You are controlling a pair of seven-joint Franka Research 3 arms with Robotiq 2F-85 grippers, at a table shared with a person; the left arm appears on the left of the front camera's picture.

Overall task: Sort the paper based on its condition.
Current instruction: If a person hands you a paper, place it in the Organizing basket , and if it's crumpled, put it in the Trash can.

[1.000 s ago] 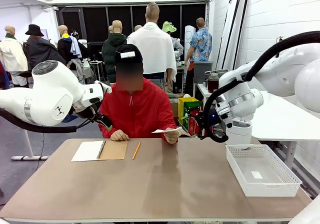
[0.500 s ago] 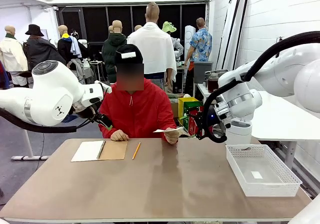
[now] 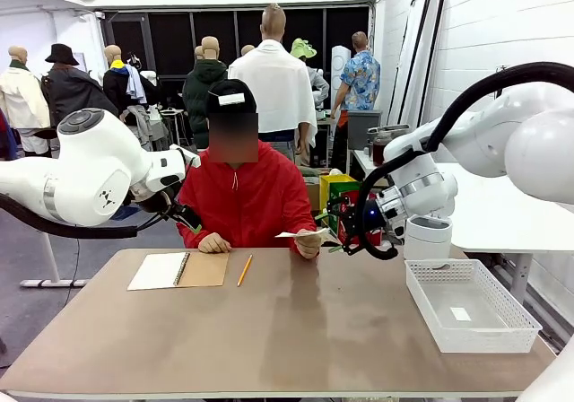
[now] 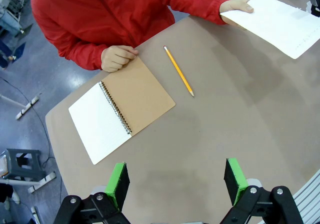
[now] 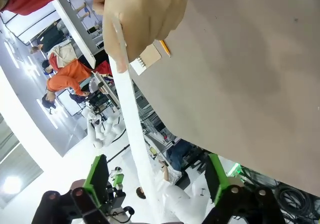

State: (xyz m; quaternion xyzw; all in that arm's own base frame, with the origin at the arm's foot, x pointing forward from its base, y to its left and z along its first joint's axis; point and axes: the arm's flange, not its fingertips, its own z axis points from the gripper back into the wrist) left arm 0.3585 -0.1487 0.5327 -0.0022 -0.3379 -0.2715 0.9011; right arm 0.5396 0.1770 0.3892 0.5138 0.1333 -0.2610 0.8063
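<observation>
Paper point(image 3: 300, 234), a single sheet, is held out over the far edge of the surface point(image 3: 287, 330) by the person point(image 3: 240, 206). The right hand point(image 5: 157, 176) is spread wide around its free end, not yet clenched. The left hand point(image 4: 175, 181) is released and empty. Sorting is judged barely begun.

Bright, even indoor light lit the bench point(image 3: 287, 330), and the front view was sharp. A soft shadow lay under the held paper point(image 4: 280, 24). Both wrist views curved at their edges; the right one's background washed out white.
</observation>
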